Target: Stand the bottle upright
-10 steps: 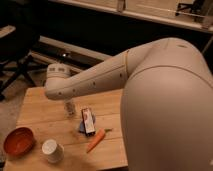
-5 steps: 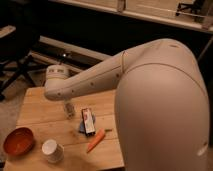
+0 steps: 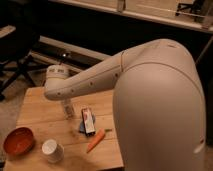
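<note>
So the claw's grey finger hangs above the wooden bench [image 3: 35,107], near the middle toward the back, just left of the red-white-black packet [image 3: 88,120] and well up from the carrot [image 3: 95,140]. The claw [image 3: 64,101] is tucked under the end of the arm, above bare bench. The finger's long axis looks close to vertical from here, maybe slightly tilted. Can't tell if the claw is holding anything or open and empty. White cup [image 3: 52,150] and orange bowl [image 3: 18,141] are well clear at the front left.
</note>
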You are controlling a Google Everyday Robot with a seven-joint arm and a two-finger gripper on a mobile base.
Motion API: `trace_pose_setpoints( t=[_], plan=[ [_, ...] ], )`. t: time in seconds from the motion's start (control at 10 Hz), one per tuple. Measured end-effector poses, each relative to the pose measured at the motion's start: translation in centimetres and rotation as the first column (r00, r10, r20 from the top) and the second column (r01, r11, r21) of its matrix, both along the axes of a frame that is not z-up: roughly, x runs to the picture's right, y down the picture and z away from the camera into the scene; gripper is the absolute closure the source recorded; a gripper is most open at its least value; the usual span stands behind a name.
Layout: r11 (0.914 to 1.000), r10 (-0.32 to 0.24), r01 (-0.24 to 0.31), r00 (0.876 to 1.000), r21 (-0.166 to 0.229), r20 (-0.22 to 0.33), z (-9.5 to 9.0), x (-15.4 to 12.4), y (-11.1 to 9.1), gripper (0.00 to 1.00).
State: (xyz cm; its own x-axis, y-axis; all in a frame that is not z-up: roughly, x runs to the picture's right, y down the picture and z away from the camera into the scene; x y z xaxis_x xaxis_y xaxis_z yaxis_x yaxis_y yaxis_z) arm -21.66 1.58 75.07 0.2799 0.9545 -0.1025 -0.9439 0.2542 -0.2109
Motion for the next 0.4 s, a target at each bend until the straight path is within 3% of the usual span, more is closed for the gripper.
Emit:
trace_pose_setpoints(
  t=[0.4],
  plan=[
    [1.0000,0.003,-0.003,1.000,-0.007,0.018,-2.2,0.4,-0.2,0.20]
  ],
)
